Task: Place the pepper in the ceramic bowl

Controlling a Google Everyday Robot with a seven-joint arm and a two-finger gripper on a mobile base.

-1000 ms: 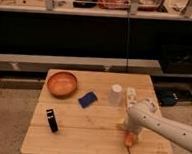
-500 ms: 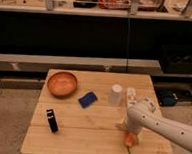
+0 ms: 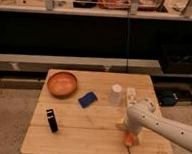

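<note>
tool [image 3: 128,135] at pepper [image 3: 129,141], table [image 3: 85,137] front edge; grip cannot tell | ceramic bowl [image 3: 62,84] well apart, back-left

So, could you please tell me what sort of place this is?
Probably a robotics lab or workshop: a cluttered workbench behind, a cable hanging down, and a low wooden table with the robot's claw at the pepper, front right.

Blocked lane from near right to far left, with clutter on either side

The gripper [image 3: 129,133] sat low at the near right of the wooden table [image 3: 84,143], at the pepper [image 3: 129,141]. Toward the ceramic bowl [image 3: 62,84] at far left, a blue block [image 3: 87,99] lay mid-table. A white cup [image 3: 115,94] and white bottle [image 3: 130,97] stood just beyond the gripper, and a black object [image 3: 52,120] stood near left. Bare boards ran between the block and the black object.
</note>
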